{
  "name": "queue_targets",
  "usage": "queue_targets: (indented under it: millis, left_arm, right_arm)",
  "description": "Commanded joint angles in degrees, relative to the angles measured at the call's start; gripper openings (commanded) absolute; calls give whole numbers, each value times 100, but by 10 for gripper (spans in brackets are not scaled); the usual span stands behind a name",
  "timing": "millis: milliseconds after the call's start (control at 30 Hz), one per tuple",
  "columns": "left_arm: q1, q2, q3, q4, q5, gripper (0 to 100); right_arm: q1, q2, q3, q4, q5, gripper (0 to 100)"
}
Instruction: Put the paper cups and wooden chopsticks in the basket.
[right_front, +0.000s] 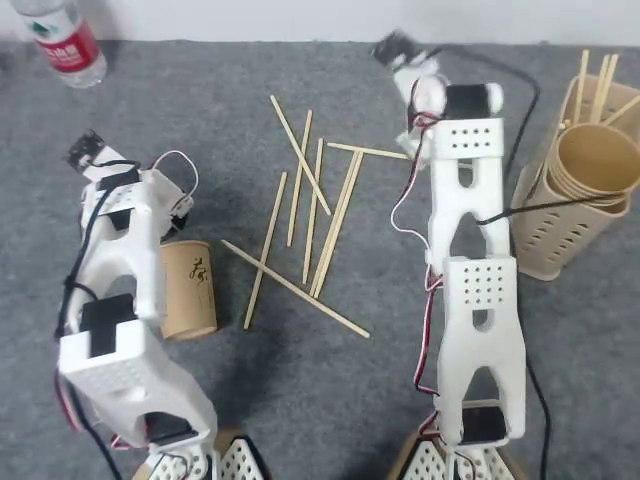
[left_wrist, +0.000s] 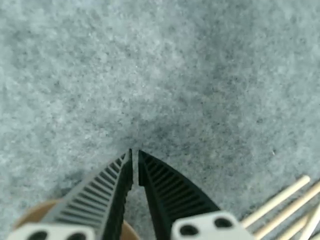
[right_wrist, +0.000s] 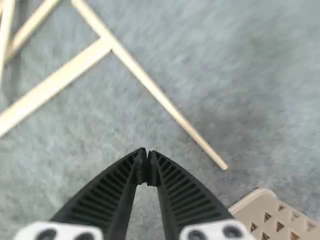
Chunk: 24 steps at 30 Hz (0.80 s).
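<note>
Jaws on both arms are pressed together and hold nothing. On your left arm (right_front: 125, 240) they point out over bare table (left_wrist: 160, 70), and the paper cup (right_front: 188, 290) sits back behind the tips, close under the wrist. It lies on its side just beside that arm, its long axis running away from the arm bases. To take it, you would need to draw back and open across the cup's width, not along it. Your left arm is clearly the nearer one.

The wooden chopsticks (right_front: 310, 215) are scattered between the two arms, most lying in that same near-to-far direction, a few crossing. On your right arm (right_front: 470, 200) the tips hang over the table with one chopstick (right_wrist: 150, 85) slanting just ahead of them. That arm is nearer the far sticks and the basket (right_front: 545, 250), which stands at its outer side, already holding stacked cups (right_front: 600, 160).
</note>
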Motion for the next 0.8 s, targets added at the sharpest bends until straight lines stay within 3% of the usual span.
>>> queue_targets:
  millis: [0,100,400,767]
  left_arm:
    - [53,-185,-31,-97,18,13]
    - [53,-185,-31,-97,18,13]
    - [44,-185,-31,-97,18,13]
    - [44,-185,-31,-97,18,13]
  right_arm:
    - [-444,-391,-185,180,-141,117]
    - [-892,-171,-123,180,-149,204]
    - [-2211,259,-114,180,-114,165]
    - [-2378,1376,-114,-558,-123,165]
